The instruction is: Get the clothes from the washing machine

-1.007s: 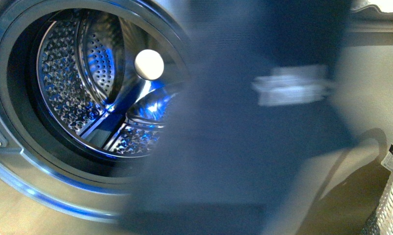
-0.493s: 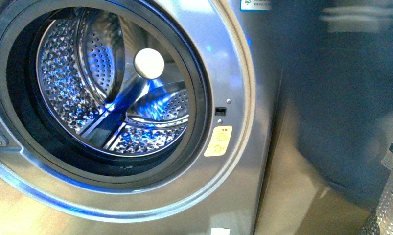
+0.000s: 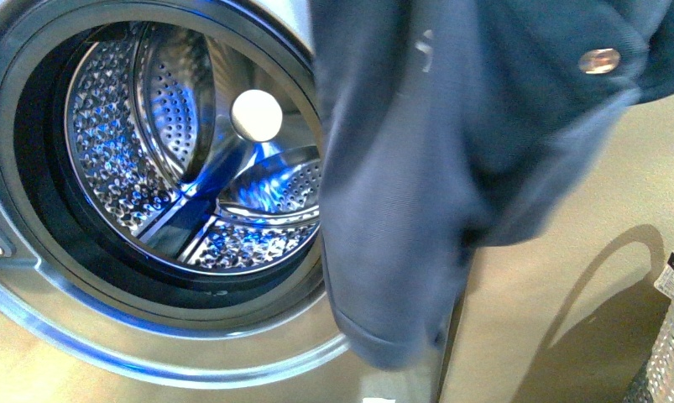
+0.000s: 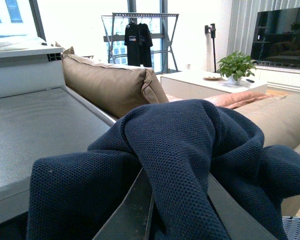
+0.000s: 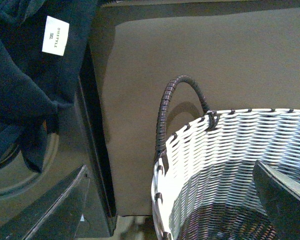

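Now out of the washing machine, hanging long-axis down before its right edge, the clothes bunched in the clamped left gripper, with the basket low to the right beneath the wide, empty right gripper.

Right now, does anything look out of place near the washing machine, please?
Only the navy garment: it hangs in mid-air before the washing machine, bunched over the left gripper, not yet in the woven basket.

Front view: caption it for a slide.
Dark navy garment hangs before the open washing machine, hiding part of its door rim.
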Robot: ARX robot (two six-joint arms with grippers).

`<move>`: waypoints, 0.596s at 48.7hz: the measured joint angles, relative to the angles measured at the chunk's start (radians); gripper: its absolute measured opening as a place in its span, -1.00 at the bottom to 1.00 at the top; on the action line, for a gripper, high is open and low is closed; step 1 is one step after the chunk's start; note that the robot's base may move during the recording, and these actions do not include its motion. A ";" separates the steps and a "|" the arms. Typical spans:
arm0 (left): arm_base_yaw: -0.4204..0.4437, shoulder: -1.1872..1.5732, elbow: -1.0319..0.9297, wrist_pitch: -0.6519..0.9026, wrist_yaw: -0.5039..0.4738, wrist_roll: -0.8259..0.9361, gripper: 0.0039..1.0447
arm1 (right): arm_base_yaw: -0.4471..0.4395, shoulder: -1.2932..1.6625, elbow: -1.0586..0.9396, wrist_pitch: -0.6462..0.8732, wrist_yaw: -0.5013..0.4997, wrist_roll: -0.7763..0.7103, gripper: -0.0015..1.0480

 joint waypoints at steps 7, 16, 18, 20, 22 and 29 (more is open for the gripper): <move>0.000 0.000 0.000 0.000 0.000 0.000 -0.71 | -0.061 0.016 -0.002 0.102 -0.198 0.078 0.85; 0.000 -0.002 -0.002 0.000 0.001 0.000 -0.71 | -0.119 0.115 0.023 0.310 -0.512 0.249 0.85; 0.000 -0.002 -0.002 0.000 0.001 0.000 -0.71 | -0.117 0.150 0.037 0.349 -0.516 0.254 0.85; 0.000 -0.002 -0.002 0.000 0.001 0.000 -0.71 | -0.116 0.205 0.064 0.411 -0.516 0.264 0.85; 0.000 -0.002 -0.002 0.000 0.001 0.000 -0.71 | -0.111 0.267 0.097 0.474 -0.518 0.270 0.85; 0.000 -0.002 -0.002 0.000 0.000 0.000 -0.71 | -0.069 0.495 0.226 0.672 -0.539 0.255 0.85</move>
